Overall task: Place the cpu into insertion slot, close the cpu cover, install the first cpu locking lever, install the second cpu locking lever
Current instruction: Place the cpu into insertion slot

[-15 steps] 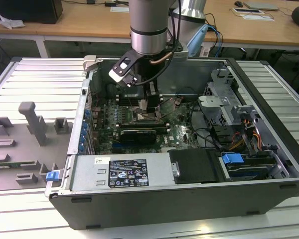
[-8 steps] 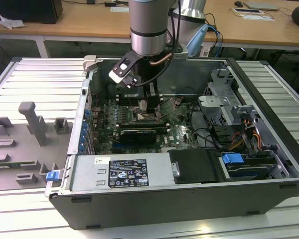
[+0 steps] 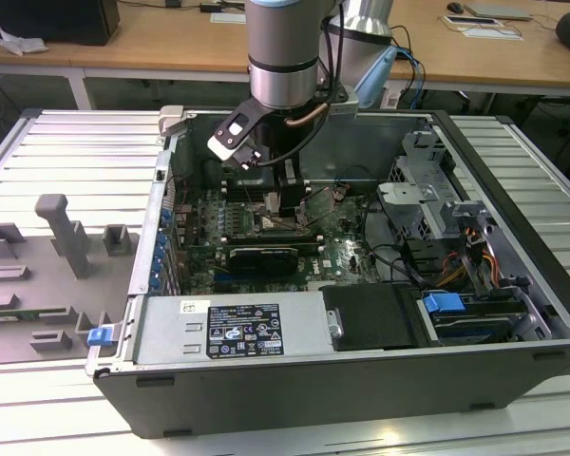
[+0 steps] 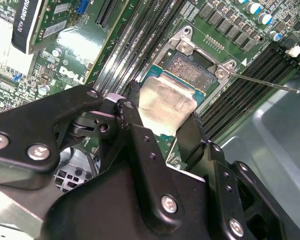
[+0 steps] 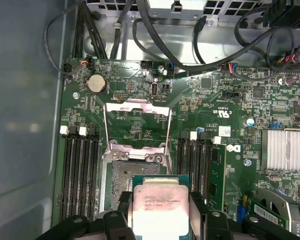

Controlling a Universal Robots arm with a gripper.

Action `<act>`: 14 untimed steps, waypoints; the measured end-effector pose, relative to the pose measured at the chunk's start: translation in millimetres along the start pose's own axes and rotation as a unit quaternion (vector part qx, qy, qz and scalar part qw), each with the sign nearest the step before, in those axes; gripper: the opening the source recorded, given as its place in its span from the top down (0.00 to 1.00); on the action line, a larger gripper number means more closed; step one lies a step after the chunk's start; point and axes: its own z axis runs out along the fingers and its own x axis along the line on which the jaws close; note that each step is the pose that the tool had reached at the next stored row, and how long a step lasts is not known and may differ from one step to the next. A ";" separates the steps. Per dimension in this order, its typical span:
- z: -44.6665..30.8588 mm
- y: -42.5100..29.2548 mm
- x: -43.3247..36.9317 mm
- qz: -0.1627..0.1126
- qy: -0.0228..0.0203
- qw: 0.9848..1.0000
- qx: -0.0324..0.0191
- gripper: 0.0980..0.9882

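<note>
My gripper (image 5: 160, 212) is shut on the cpu (image 5: 160, 201), a pale silver square chip held by two opposite edges between the black fingers (image 5: 124, 206). The cpu (image 4: 165, 102) hangs just above the insertion slot (image 5: 121, 176), partly overlapping it, with the beige pin field (image 4: 192, 70) still showing beyond the chip. The cpu cover (image 5: 136, 106), a thin silver frame, stands flipped open away from the slot. A thin metal locking lever (image 4: 265, 82) sticks out beside the socket. In the exterior view the gripper (image 3: 287, 211) reaches down into the open computer case (image 3: 133, 285), over the motherboard.
Long black memory slots (image 5: 80, 170) flank the socket on both sides. Black cables (image 5: 155, 35) run along the board's edge. A finned heat sink (image 5: 285, 150) and a black expansion card (image 3: 261, 256) sit nearby. The drive cage (image 3: 427, 190) and power supply (image 3: 228, 328) fill the case.
</note>
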 end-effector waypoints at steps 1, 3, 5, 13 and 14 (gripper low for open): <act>0.2 0.0 0.0 0.000 0.000 1.000 0.000 0.51; 2.9 -0.1 0.3 0.000 0.000 1.000 0.000 0.51; 4.0 -0.2 1.8 0.000 0.000 1.000 0.000 0.51; 9.4 -0.3 5.7 0.000 0.000 1.000 0.000 0.51; 9.9 -0.4 5.8 0.000 0.000 1.000 0.000 0.51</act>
